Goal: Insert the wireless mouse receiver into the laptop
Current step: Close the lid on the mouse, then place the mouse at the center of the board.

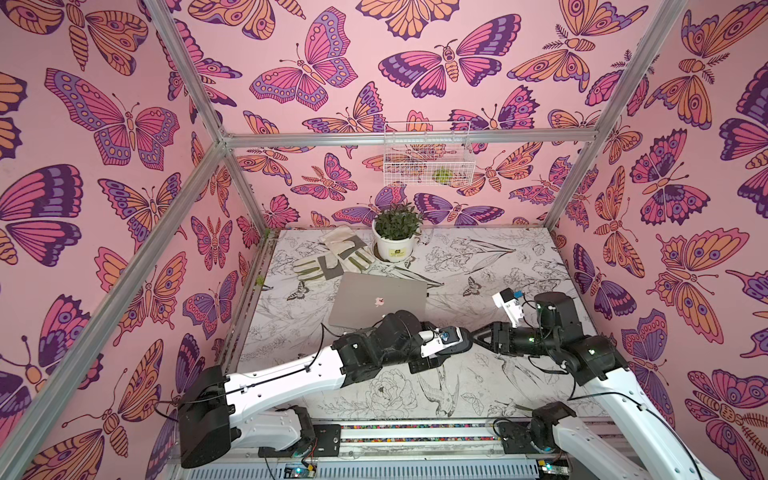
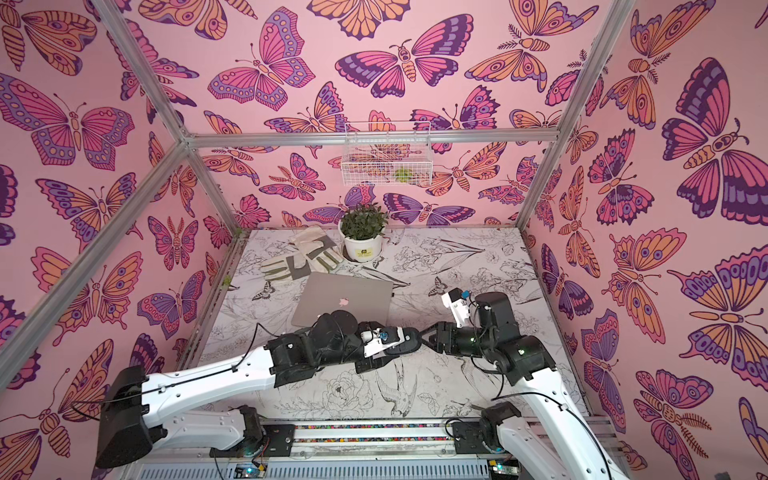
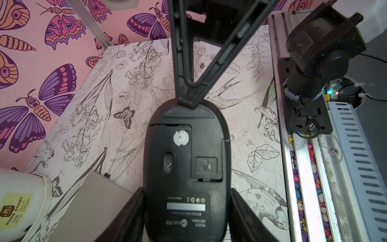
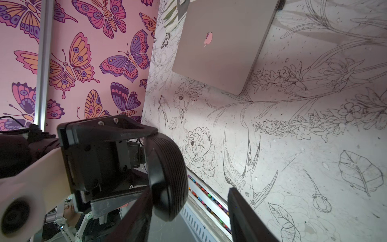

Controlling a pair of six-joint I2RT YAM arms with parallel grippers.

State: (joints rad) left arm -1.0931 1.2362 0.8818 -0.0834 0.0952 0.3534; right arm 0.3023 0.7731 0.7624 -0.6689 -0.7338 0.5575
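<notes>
Receiver (image 1: 427,295), seemingly the tiny black nub against the laptop (image 1: 365,291) at its far corner; seating unclear. Left gripper (image 3: 186,189) clamps the mouse (image 3: 186,146); right gripper (image 4: 190,189) brackets its end, jaws apart. Closing off-centre could twist or drop it.

blind spots: the laptop (image 1: 374,291) has its near edge behind the left arm (image 1: 291,370) in both top views. The mouse (image 3: 186,167) is mostly covered there by the left wrist camera (image 1: 442,336). In the left wrist view its gripped end and the jaws of the left gripper (image 3: 186,192) run off the frame.

The wireless mouse receiver (image 1: 427,294) is probably the black speck on the laptop's right edge by the far corner; too small to tell if it's seated. Mouse label print is unreadable.

Right wrist view crops the laptop's far edge. The right gripper (image 4: 189,190) has blurred jaws, cut at the frame. Green item (image 1: 441,175) in the wire basket (image 1: 415,183) on the far wall: can't identify.
</notes>
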